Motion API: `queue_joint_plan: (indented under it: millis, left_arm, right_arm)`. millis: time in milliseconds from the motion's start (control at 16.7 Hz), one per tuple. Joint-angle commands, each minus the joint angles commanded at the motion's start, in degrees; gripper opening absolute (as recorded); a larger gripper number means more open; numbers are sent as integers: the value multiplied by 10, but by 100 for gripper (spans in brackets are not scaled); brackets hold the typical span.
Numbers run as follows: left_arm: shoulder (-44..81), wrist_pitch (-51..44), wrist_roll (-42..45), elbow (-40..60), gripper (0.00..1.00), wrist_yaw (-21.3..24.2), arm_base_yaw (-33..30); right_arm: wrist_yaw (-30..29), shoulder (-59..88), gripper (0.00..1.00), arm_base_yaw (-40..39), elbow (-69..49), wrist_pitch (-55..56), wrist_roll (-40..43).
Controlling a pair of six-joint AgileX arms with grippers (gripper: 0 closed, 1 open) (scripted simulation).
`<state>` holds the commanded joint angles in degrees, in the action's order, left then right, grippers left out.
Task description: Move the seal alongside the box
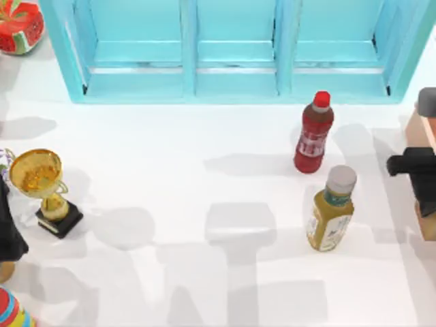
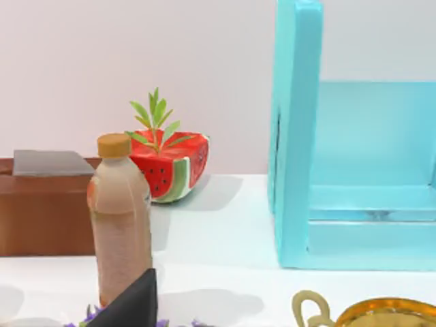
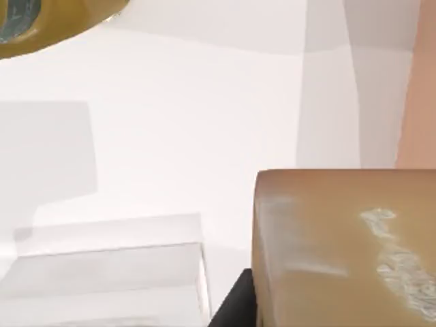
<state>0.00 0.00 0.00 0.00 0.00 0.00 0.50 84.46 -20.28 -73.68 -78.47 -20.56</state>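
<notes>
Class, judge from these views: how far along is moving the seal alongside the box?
Not done yet: the seal is at the table's right edge, with the box just beyond it. In hand: the right gripper hangs over the seal. Probably left: setting the seal down beside the box and backing away. The left arm sits at the left edge.

A white bench carries everything, crossed by soft grey shadows. Along its far edge stands a pale turquoise shelf unit with three open bays, and in the left wrist view its side panel rises against a plain pinkish-white wall. The light is even and bright.
</notes>
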Motion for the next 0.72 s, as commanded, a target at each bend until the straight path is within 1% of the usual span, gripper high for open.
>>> queue_joint_plan:
  millis: [120,420,720]
  left_arm:
    - [0,0,0,0,100,0,0]
    - [0,0,0,0,100,0,0]
    - [0,0,0,0,100,0,0]
  right_arm:
    - [-4,-3,0,10,10,0,8]
    - [-4,0,0,8,11,2,7]
    - [-4,1,0,8,79,77,6]
